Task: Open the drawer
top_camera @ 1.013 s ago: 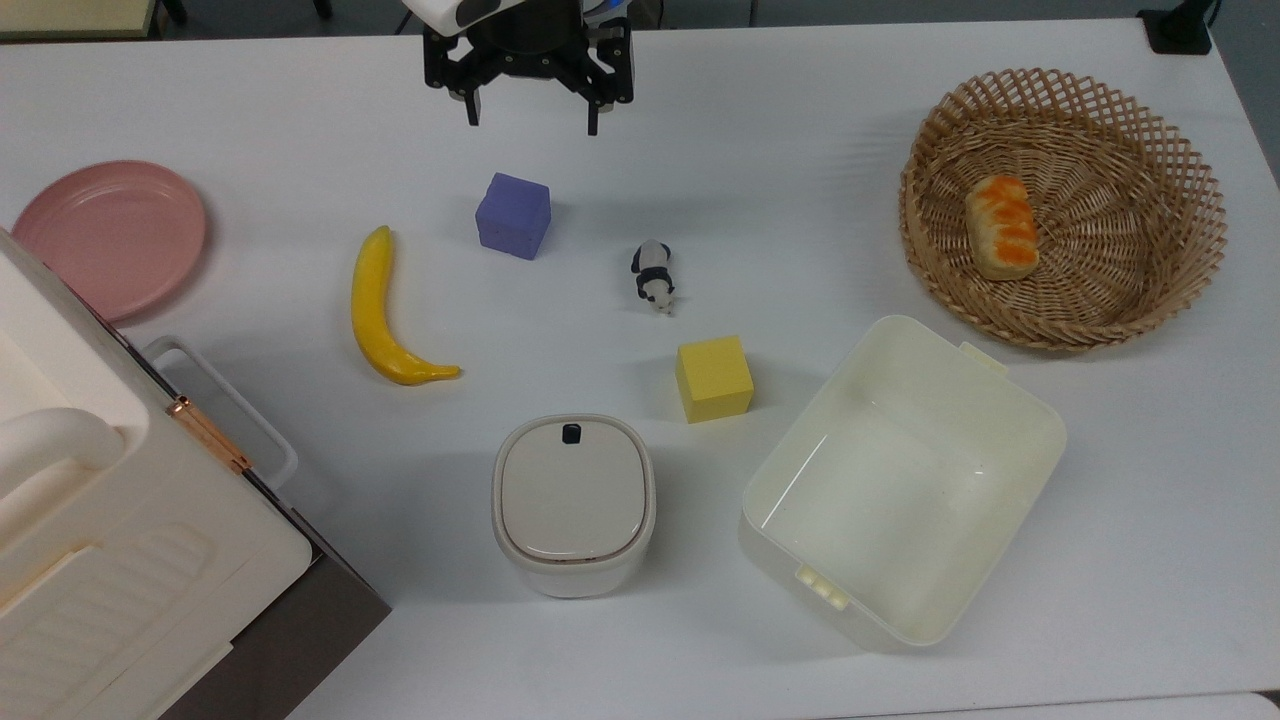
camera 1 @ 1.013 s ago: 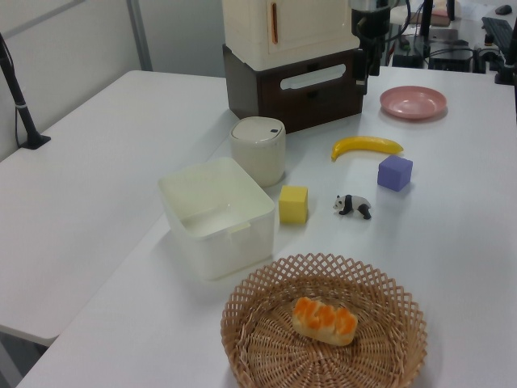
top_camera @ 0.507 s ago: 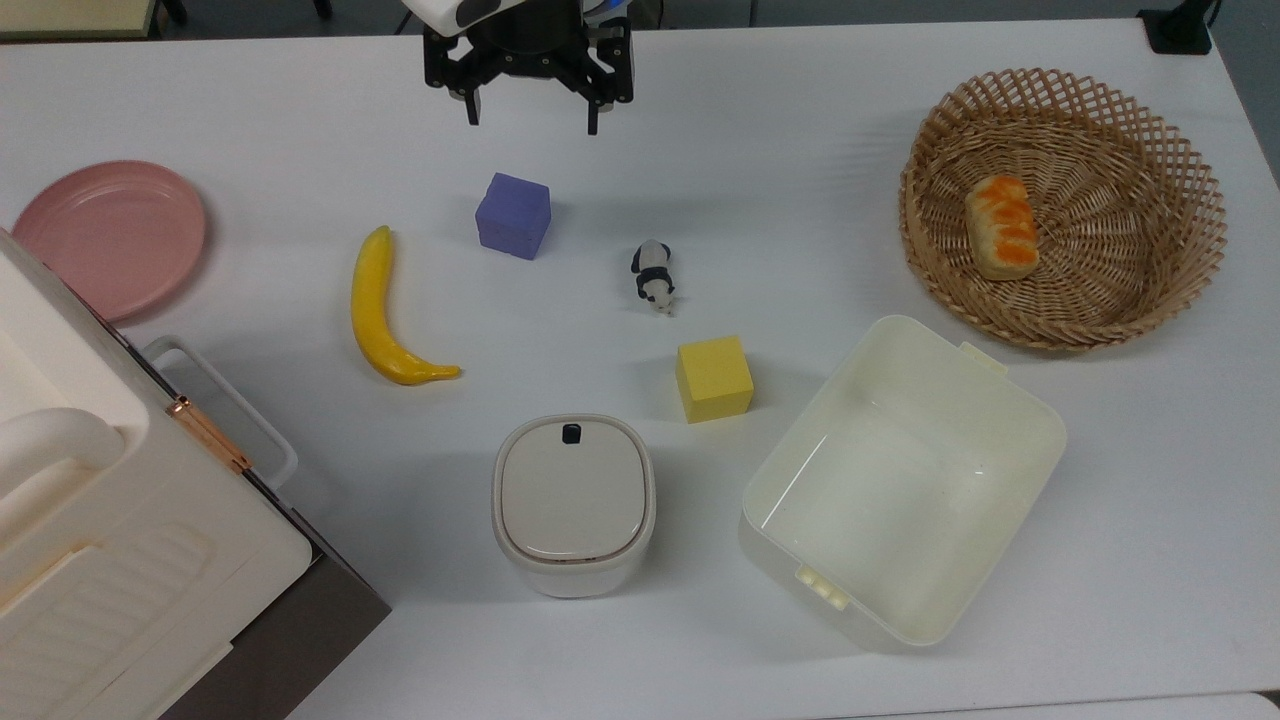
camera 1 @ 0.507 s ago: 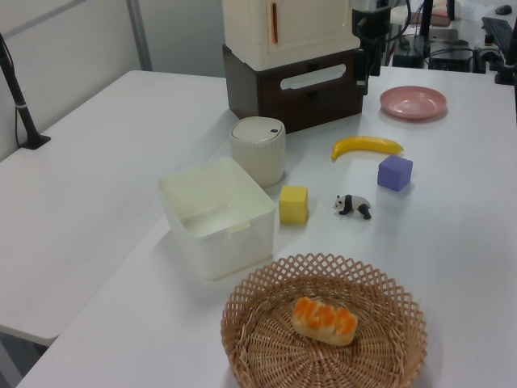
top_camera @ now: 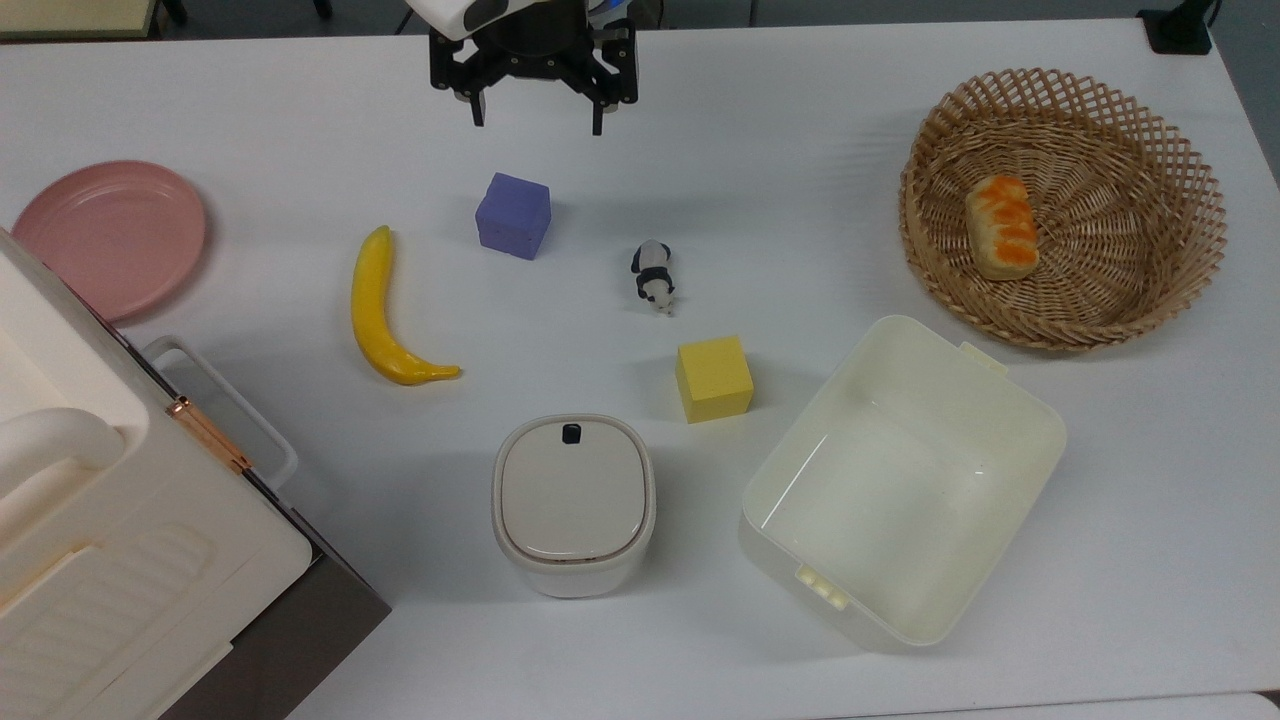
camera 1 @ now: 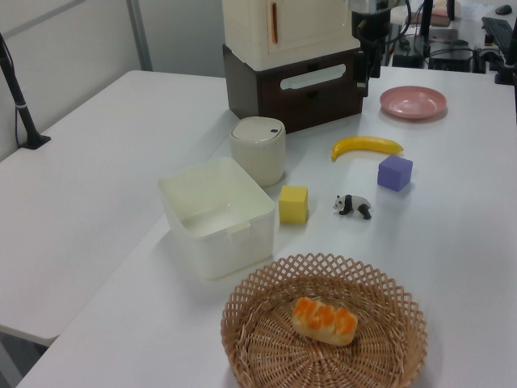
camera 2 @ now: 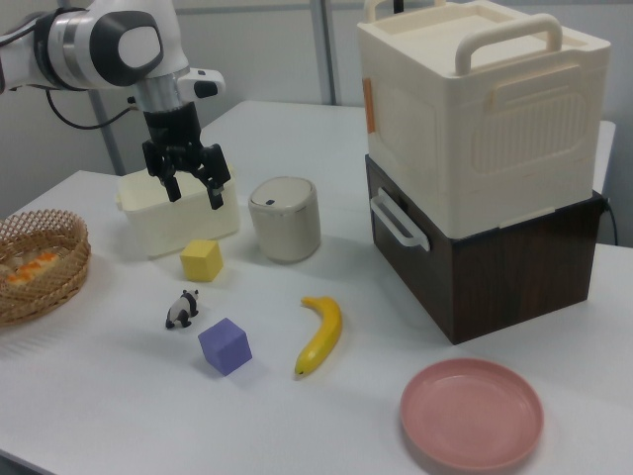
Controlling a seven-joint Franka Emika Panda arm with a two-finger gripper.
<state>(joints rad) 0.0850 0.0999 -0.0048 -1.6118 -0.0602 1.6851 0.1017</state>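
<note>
- Top view: a white table [top_camera: 800, 150] carries a spread of small props, with the gripper [top_camera: 534, 122] hanging at the far edge, its two fingers spread wide and holding nothing.
- Below the gripper in the top view sit a purple cube [top_camera: 513, 215], a banana [top_camera: 382, 312], a toy panda [top_camera: 653, 275] and a yellow cube [top_camera: 713, 378], all apart from one another.
- A lidded cream bin [top_camera: 573, 503] stands near the front edge; a cream tub [top_camera: 900, 480] lies open at the top view's right of it.
- A wicker basket [top_camera: 1190, 230] at the top view's right holds an orange-topped bread roll [top_camera: 1001, 226].
- A pink plate [top_camera: 108, 235] rests at the top view's left, near the stacked boxes.
- The drawer [camera 2: 401, 220] sits shut in the dark brown cabinet [camera 2: 504, 267] under a cream appliance [camera 2: 475, 109]; its white loop handle faces the props, well apart from the gripper.
- Left view: the cabinet stands at the table's far end, the gripper beside its right corner left of the plate; a black pole [camera 1: 16, 89] clamps to the table's left edge, and desks with cables show behind.
- Right view: the arm [camera 2: 109, 45] reaches in from the right view's left, above the tub, before a pale wall.
</note>
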